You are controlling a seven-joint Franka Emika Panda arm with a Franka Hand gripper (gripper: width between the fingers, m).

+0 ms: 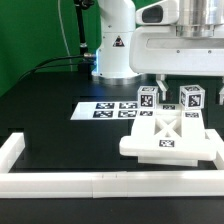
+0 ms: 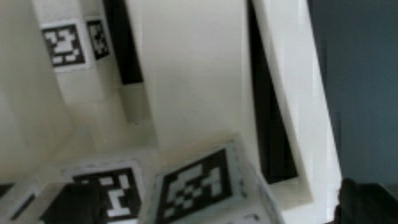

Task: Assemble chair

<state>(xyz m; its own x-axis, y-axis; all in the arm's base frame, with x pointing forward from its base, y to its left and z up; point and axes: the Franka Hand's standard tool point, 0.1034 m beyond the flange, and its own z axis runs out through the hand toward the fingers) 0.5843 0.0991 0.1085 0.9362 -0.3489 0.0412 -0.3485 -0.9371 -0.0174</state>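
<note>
The gripper point(image 1: 196, 62) hangs wide apart, holding nothing, above the chair parts point(image 1: 168, 135) lying just in front of the marker board point(image 1: 112, 110). Best close the fingers on the right tagged cube.

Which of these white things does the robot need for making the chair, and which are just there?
For the chair:
- X-braced panel
- tagged cube
- second tagged cube

Just there:
- marker board
- white border rail
- black table
</note>
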